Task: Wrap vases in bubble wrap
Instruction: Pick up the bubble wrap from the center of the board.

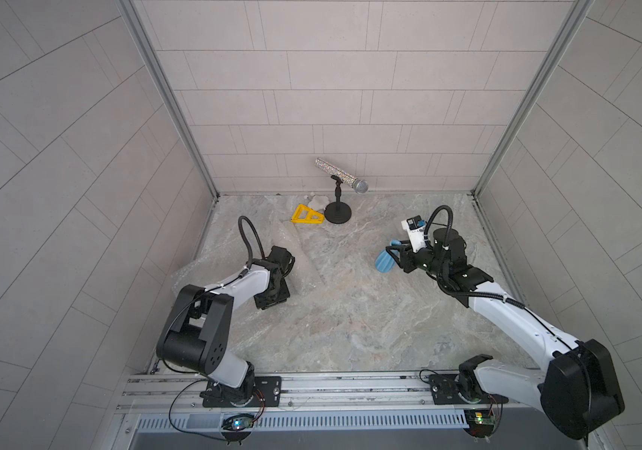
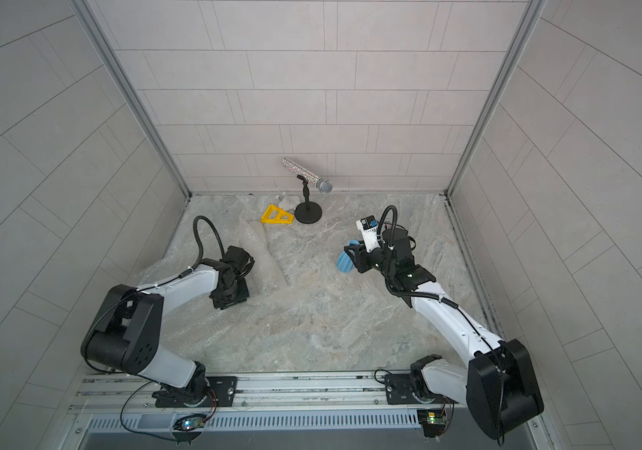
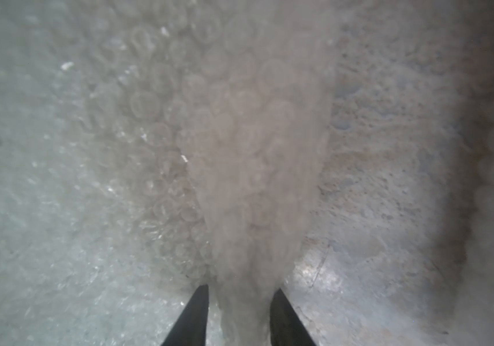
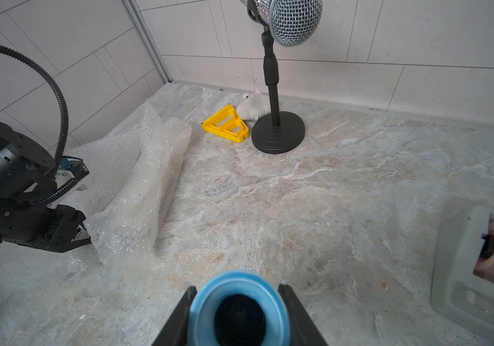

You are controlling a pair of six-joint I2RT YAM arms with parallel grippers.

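Marble-print tabletop [image 1: 350, 311], tiled walls. Bubble wrap [image 4: 147, 185] lies in a loose roll at 9 o'clock. Left gripper [image 3: 239, 292] pinches a fold of it, jaws narrow. Right gripper [image 4: 237, 287] clamps the light-blue vase [image 1: 385, 262] at 3 o'clock, well apart from the wrap. Blue vase not yet wrapped. White vase not seen; roll's contents unclear.

A marble-patterned tabletop [image 1: 370, 311] is shown, and crinkled bubble wrap [image 4: 150, 185] is spread over its left part, with one edge rolled into a loose tube. At the far edge, a yellow triangular frame [image 1: 307, 215], a small white object [image 1: 318, 202] and the round black base [image 1: 337, 214] of a microphone stand are set close together. A grey tape dispenser [image 4: 464, 269] is seen only in the right wrist view.
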